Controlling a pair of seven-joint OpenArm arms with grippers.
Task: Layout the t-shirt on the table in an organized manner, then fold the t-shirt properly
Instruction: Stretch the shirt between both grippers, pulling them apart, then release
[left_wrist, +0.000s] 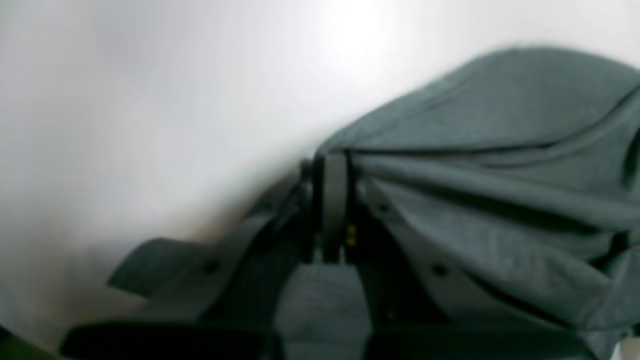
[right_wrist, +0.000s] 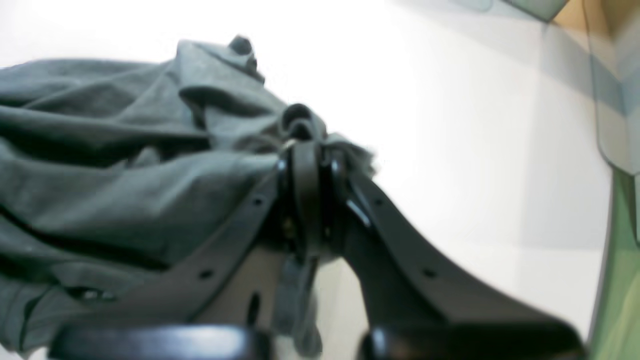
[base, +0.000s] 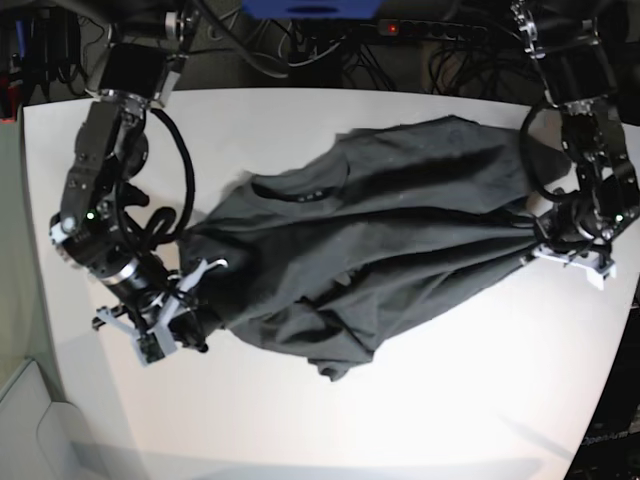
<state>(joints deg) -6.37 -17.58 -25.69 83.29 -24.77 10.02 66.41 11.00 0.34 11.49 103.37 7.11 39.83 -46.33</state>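
1. Both wrist views are blurred, so fabric edges and finger tips are soft; neither shows the whole garment.
2. In the base view the t-shirt (base: 380, 240) is bunched and creased, so its sleeves cannot be picked out with certainty; a curved dark opening near its upper left side looks like the neck, though no label can be made out.
3. The desk (base: 330, 420) is cut off at the frame edges in the base view; in the wrist views only bare white patches of it show.
4. The tangle of cables (base: 400, 55) behind the far edge of the desk is too dark to sort out.
5. Left gripper (left_wrist: 332, 162): its fingers are pressed together with no gap, pinching an edge of the grey cloth, which spreads away from the tips to the right of that view. In the base view this gripper sits at the shirt's right end, near the desk's right edge.
6. Right gripper (right_wrist: 307, 150): its fingers are likewise closed tight on a gathered bit of the cloth, a small tuft poking out just beyond the tips. In the base view it holds the shirt's left end.
7. The t-shirt lies stretched across the middle of the desk between the two grippers, rumpled and not flat.
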